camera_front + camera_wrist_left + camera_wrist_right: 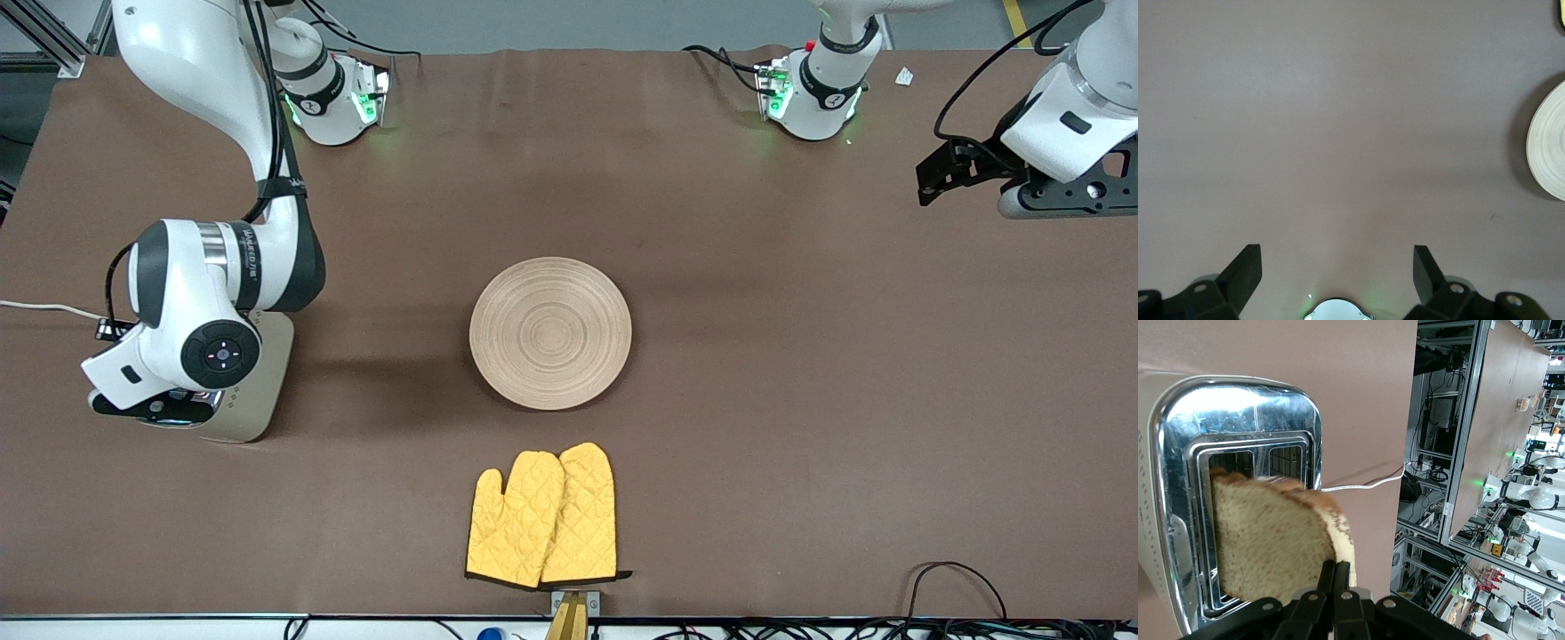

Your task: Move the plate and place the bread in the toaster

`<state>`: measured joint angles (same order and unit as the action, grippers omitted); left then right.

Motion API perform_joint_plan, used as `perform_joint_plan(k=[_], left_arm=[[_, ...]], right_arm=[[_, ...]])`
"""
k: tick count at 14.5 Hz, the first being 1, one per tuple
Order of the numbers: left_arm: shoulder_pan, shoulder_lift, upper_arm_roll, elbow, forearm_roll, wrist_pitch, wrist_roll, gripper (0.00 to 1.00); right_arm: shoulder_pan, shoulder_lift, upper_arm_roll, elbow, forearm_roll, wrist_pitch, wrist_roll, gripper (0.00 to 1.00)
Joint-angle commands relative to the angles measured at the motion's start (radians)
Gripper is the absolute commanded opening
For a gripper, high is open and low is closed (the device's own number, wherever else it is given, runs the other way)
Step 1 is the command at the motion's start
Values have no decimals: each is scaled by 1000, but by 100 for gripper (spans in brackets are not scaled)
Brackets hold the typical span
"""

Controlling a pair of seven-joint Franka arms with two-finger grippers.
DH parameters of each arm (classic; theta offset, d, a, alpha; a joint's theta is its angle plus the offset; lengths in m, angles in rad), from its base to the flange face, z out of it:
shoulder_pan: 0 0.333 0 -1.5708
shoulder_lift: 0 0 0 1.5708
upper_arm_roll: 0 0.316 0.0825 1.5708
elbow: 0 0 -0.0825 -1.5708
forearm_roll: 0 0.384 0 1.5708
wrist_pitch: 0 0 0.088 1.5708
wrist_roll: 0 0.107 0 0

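My right gripper (1338, 568) is shut on the crust corner of the bread (1271, 540), a speckled tan slice. It holds the slice right over the chrome top of the toaster (1178, 453), with the slice's leading edge at the slot opening. In the front view the right arm's wrist hides this gripper and the bread; only the toaster's cream side (258, 391) shows, toward the right arm's end of the table. The pale wooden plate (550, 332) lies empty mid-table; its edge shows in the left wrist view (1548, 150). My left gripper (1338, 257) is open and empty, waiting over bare table at the left arm's end (956, 169).
A pair of yellow oven mitts (542, 518) lies nearer the front camera than the plate. The toaster's white cord (44, 308) runs off the table edge at the right arm's end. A brown cloth (800, 400) covers the table.
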<state>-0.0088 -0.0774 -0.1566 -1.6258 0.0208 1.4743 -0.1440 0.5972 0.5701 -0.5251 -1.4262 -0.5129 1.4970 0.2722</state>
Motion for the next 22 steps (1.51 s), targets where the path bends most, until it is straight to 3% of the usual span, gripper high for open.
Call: perform_joint_plan(k=[1, 2, 4, 6, 14, 18, 22], left_arm=[[0, -1, -4, 15, 4, -15, 9, 100], [-2, 1, -4, 17, 4, -15, 9, 100], [-2, 2, -4, 26, 4, -15, 12, 100], [1, 2, -4, 27, 2, -15, 15, 100], [4, 2, -3, 38, 4, -17, 17, 100], [3, 2, -3, 55, 11, -17, 17, 100], [3, 2, -3, 57, 13, -17, 17, 100]], right_arm=[[6, -21, -1, -40, 43, 12, 48, 2], [4, -21, -1, -37, 63, 14, 48, 11], [-7, -30, -1, -25, 85, 17, 45, 66], [-10, -36, -7, 9, 158, 16, 26, 100], [-135, -235, -9, 20, 506, 17, -161, 100], [-180, -358, -10, 3, 573, 2, -385, 100], [-217, -521, -12, -109, 583, 14, -407, 100]])
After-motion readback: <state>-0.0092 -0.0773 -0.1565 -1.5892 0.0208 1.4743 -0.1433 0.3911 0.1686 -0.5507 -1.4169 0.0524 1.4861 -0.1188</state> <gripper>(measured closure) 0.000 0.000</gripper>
